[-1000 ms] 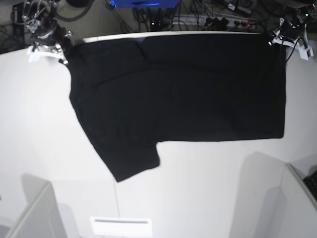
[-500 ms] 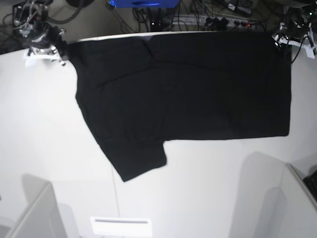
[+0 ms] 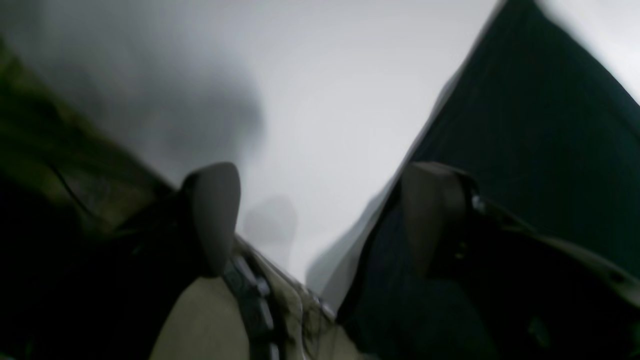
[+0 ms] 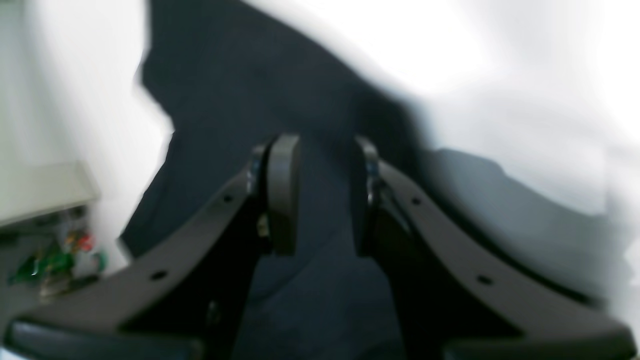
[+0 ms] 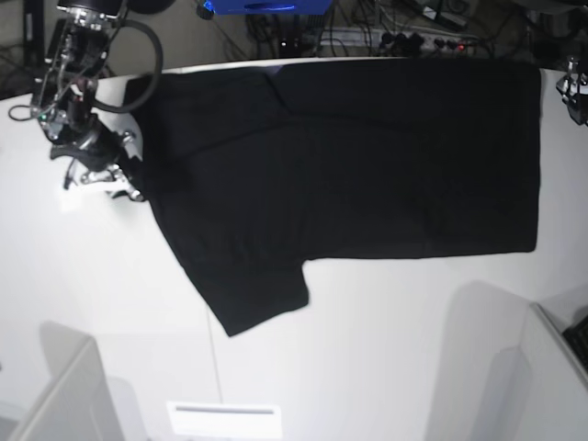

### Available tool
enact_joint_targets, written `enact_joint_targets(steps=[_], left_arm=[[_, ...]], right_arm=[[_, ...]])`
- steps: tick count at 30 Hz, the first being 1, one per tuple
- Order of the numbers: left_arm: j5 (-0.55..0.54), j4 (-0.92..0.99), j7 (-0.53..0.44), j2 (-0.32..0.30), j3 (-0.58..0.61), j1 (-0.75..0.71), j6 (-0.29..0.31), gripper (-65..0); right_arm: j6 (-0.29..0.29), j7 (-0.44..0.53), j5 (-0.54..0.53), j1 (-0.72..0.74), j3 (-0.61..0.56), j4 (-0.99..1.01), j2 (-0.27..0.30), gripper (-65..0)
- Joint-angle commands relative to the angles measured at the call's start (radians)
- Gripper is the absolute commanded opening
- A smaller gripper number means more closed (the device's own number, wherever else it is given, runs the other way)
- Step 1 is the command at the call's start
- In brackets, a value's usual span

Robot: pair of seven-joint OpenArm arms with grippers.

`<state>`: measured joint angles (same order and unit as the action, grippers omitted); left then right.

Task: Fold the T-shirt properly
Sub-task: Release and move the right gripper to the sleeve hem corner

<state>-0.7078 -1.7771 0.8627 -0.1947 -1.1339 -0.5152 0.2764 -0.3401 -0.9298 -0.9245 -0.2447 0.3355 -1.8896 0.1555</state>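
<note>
A: Any lettering, label or number you can read anywhere?

B: None. The T-shirt (image 5: 367, 156) shows only plain black cloth in the base view, with no print or tag facing up

A: And the wrist views?

B: Both are blurred. The coloured specks at the left edge of the right wrist view are too smeared to tell whether they carry any marking, and the blue thing (image 5: 266, 5) at the top of the base view shows no legible writing

A: The white strip at the bottom edge?

B: The white strip (image 5: 224, 418) has a dark line on it, but no characters can be made out
</note>
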Motion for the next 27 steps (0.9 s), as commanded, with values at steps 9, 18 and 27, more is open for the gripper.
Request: enact_joint_targets(steps=[9,18,27], left_arm=[[-0.005,-0.066,-0.013,0.022,-0.019,0.0,0.111,-65.0],[-0.003,-0.066,-0.013,0.021,-0.024,-0.006,0.111,-65.0],[-0.003,-0.066,-0.013,0.022,-0.027,-0.029,0.111,-65.0]], right_arm=[[0.005,0.018,-0.005,0.17,-0.052,0.002,-0.018,-49.1],[0.011,0.019,-0.006,0.528,-0.252,0.465,0.065,-31.1],[0.206,0.231,0.008,0.795,-0.376,0.951,0.112,-16.1]])
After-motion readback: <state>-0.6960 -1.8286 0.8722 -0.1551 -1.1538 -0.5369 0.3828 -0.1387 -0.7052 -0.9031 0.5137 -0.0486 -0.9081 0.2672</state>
